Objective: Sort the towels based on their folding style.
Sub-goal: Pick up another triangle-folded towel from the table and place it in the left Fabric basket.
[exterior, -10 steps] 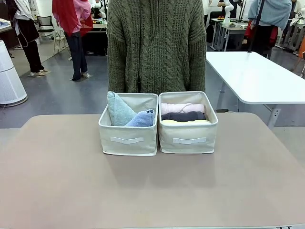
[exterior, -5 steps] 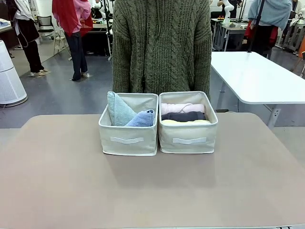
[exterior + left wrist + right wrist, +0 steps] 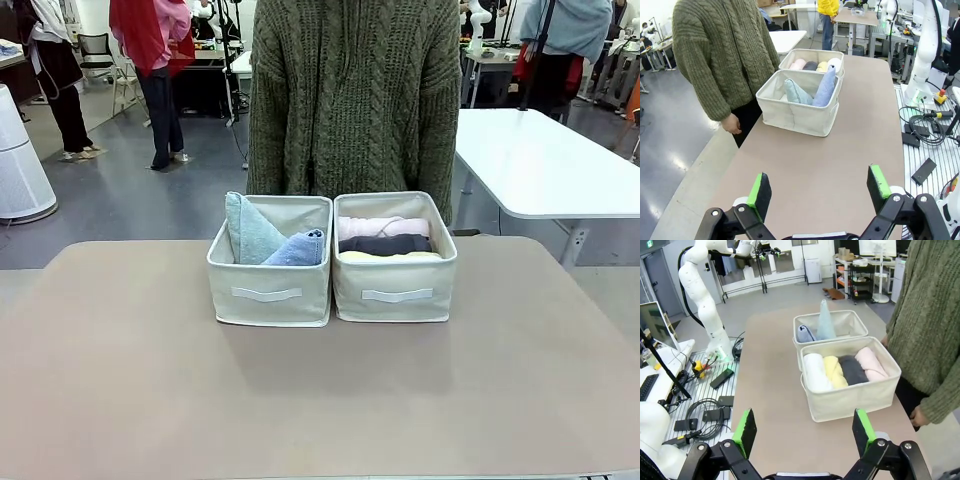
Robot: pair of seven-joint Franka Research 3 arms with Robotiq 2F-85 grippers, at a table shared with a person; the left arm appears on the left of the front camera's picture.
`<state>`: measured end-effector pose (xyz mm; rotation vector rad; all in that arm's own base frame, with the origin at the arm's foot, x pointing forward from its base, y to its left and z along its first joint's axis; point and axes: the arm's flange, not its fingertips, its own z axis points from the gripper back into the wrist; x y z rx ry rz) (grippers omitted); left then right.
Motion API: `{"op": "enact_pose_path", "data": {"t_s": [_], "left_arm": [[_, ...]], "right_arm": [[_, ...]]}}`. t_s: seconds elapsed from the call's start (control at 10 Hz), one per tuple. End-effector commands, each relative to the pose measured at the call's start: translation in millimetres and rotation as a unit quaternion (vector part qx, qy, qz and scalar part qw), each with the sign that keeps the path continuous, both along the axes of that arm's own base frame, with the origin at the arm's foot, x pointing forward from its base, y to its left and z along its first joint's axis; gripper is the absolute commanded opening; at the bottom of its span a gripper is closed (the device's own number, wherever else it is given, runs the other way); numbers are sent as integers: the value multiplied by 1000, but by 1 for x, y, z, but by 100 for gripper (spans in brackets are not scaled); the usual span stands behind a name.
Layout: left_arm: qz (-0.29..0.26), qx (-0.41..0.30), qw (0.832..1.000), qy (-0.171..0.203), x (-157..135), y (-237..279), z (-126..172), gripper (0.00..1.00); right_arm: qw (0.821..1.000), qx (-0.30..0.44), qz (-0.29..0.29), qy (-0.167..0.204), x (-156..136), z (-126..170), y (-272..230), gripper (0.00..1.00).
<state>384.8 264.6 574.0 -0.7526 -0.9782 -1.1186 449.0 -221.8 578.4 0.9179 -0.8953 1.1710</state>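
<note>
Two cream bins stand side by side at the table's far middle. The left bin (image 3: 270, 290) holds two cone-shaped towels, grey-green (image 3: 250, 228) and pale blue (image 3: 300, 248). In the right bin (image 3: 395, 290) lie rolled towels: pink (image 3: 383, 227), dark grey (image 3: 385, 244), yellow (image 3: 390, 256). The right wrist view also shows a white roll (image 3: 815, 372) beside the yellow one (image 3: 835, 371). My left gripper (image 3: 819, 189) hangs open over bare table, well short of the bins. My right gripper (image 3: 804, 432) is also open with nothing between its fingers.
A person in an olive knitted sweater (image 3: 350, 100) stands right behind the bins, one hand (image 3: 732, 123) hanging by the table edge. A white table (image 3: 540, 160) stands at the back right. Cables and boxes (image 3: 925, 130) lie beside the table near the arm bases.
The person behind the bins has stepped to the picture's right. The bins and towels have not moved.
</note>
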Motion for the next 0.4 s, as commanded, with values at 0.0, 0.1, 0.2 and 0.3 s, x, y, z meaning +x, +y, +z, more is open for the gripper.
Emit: {"op": "enact_pose_path", "data": {"t_s": [0.0, 0.1, 0.2, 0.3], "left_arm": [[-6, 3, 1000, -4, -3, 0, 0, 100], [-6, 3, 1000, -4, -3, 0, 0, 100], [-6, 3, 1000, -4, -3, 0, 0, 100], [-6, 3, 1000, -4, -3, 0, 0, 100]], "right_arm": [[1000, 1, 4, 1, -1, 1, 0, 100], [1000, 1, 4, 1, -1, 1, 0, 100], [1000, 1, 4, 1, -1, 1, 0, 100], [1000, 1, 4, 1, -1, 1, 0, 100]]}}
